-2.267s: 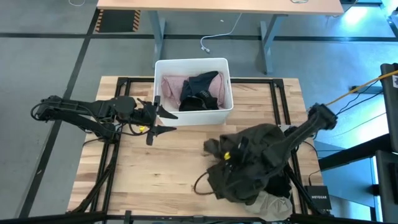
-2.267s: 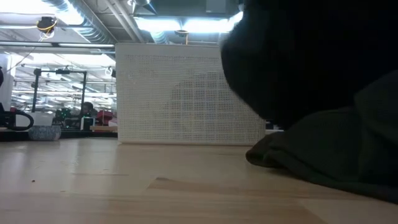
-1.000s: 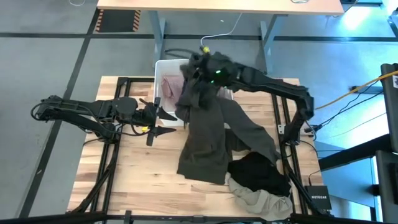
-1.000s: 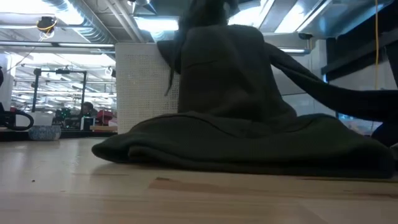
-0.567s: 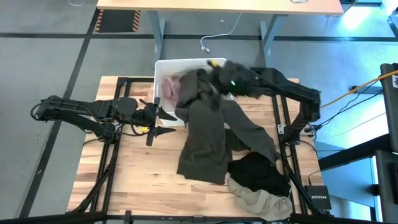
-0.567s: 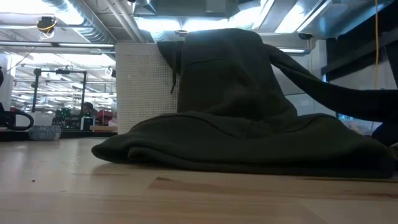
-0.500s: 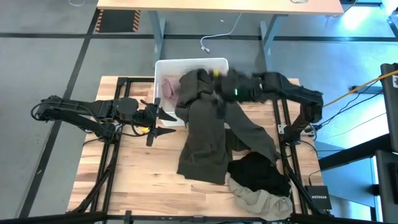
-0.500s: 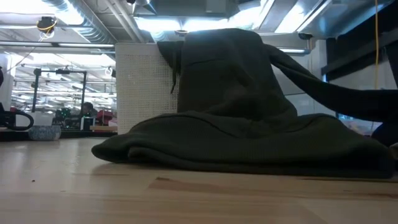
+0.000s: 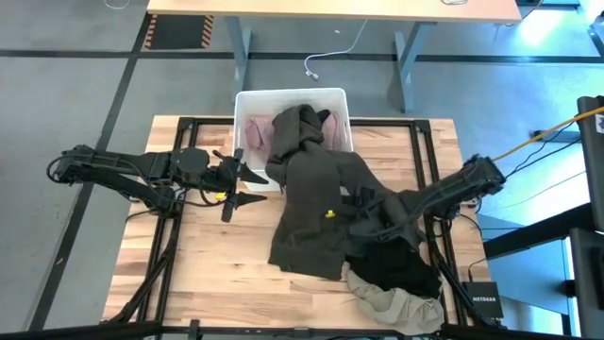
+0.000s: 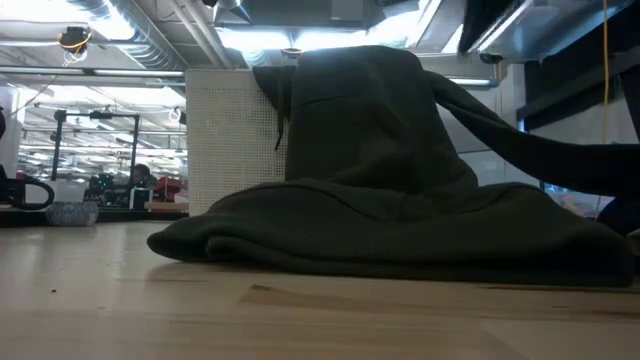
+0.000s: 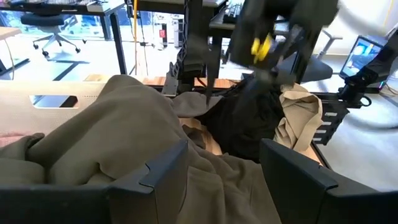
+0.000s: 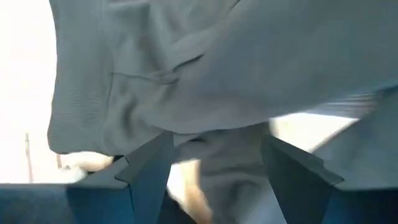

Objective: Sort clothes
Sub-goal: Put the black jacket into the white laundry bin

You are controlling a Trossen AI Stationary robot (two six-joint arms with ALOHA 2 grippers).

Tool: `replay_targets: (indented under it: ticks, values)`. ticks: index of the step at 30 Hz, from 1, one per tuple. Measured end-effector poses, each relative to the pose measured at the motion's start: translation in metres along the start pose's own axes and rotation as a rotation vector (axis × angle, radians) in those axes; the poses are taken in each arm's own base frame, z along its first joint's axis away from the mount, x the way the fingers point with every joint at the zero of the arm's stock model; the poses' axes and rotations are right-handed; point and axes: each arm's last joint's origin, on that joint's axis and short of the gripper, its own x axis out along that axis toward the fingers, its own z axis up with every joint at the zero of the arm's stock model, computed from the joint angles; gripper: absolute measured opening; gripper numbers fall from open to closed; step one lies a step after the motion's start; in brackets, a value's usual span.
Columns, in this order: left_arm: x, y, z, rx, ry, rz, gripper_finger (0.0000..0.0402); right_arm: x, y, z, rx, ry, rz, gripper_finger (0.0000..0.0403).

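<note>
1. a black box [image 9: 484,300] at the table's right edge reads "netgear".
2. wooden table [image 9: 208,264]; workshop benches beyond.
3. olive garment [image 9: 316,203] drapes from the white bin [image 9: 243,104] onto the table, pink garment [image 9: 257,130] inside, black garment [image 9: 396,264] and beige garment [image 9: 396,304] nearby.
4. left gripper [image 9: 247,184], jaws spread, waits beside the bin.
5. right gripper [image 9: 347,210], fingers apart, over the olive cloth.
</note>
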Motion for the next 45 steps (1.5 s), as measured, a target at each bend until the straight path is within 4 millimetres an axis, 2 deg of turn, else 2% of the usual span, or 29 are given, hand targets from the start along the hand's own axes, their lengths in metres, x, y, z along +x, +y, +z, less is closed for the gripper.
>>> replay_targets:
  ticks: [3,8,12,16,21,28,31,35,40,42,45]
  values:
    - [0.0,0.0,0.0,0.002,0.001,0.0,0.0194,0.037,-0.005,-0.02,0.044,-0.003,0.032,0.0259]
    - [0.0,0.0,0.001,0.021,-0.009,0.0,0.0194,0.09,-0.023,-0.048,0.194,-0.063,0.059,0.0259]
    - [0.0,0.0,0.001,0.022,-0.009,-0.001,0.0194,0.128,-0.029,-0.058,0.238,-0.174,0.129,0.0259]
    - [0.0,0.0,0.001,0.022,-0.008,-0.001,0.0194,0.153,-0.036,-0.06,0.261,-0.287,0.172,0.0259]
    - [0.0,0.0,0.001,0.02,-0.008,0.0,0.0194,0.169,-0.042,-0.052,0.301,-0.354,0.178,0.0259]
    - [0.0,0.0,0.0,0.003,-0.005,0.0,0.0194,0.202,-0.051,-0.058,0.302,-0.26,0.021,0.0258]
    - [0.0,0.0,0.0,0.003,-0.004,0.0,0.0194,0.211,-0.05,-0.062,0.276,-0.221,0.004,0.0244]
    - [0.0,0.0,0.001,0.003,-0.006,-0.001,0.0194,0.217,-0.048,-0.064,0.256,-0.195,0.016,0.0181]
    - [0.0,0.0,0.001,0.003,-0.006,0.0,0.0194,0.218,-0.046,-0.061,0.294,-0.212,0.106,0.004]
    - [0.0,0.0,0.001,0.003,-0.006,-0.001,0.0194,0.216,-0.043,-0.056,0.296,-0.238,0.218,0.0028]
    - [0.0,0.0,0.001,0.003,-0.007,0.0,0.0194,0.211,-0.035,-0.043,0.28,-0.273,0.386,0.0043]
